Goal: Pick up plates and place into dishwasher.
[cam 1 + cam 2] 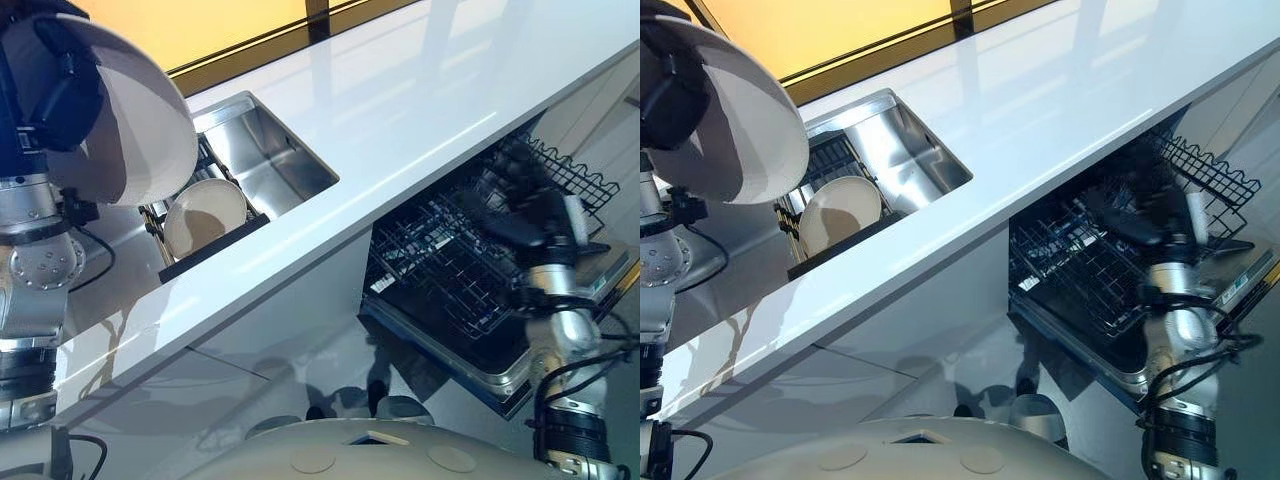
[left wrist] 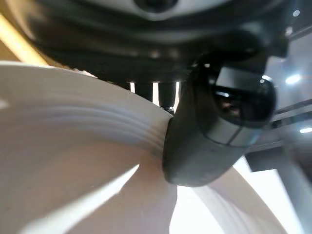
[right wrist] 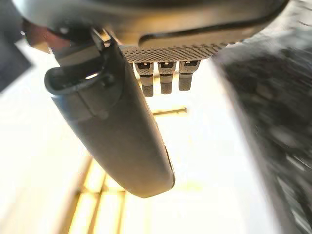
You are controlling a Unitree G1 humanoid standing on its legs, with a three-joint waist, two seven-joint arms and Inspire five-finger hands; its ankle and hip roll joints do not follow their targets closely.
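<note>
Left hand (image 1: 55, 95) holds a large round white ceramic plate (image 1: 140, 120) raised above the counter, up beside the sink. Left wrist view: thumb (image 2: 214, 131) pressed against the plate's ridged rim, fingers behind it, so this is a pinch at the edge only. The plate stands nearly on edge, tilted.

A second, smaller round cream plate (image 1: 205, 213) leans upright in the black wire drying rack (image 1: 215, 245) inside the stainless steel sink (image 1: 280, 150). It is not yet picked.

Right hand (image 1: 520, 225) hovers over the black wire dishwasher rack (image 1: 450, 270), which is pulled out below the long glossy white countertop (image 1: 400, 110). In the right wrist view its fingers are straight and relaxed, holding nothing.

Risks, as judged:
- Edge pinch on a smooth glazed plate: a swing toward the dishwasher could make it pivot or slip, then drop onto the countertop or sink.
- The dishwasher lies well apart from the plate, under the counter's front edge. Lowering too early would likely clip the rim on that edge.
- The right hand sits over the rack, so the incoming plate could strike it unless it clears away.
- A plate set between tines at the wrong angle may topple.
</note>
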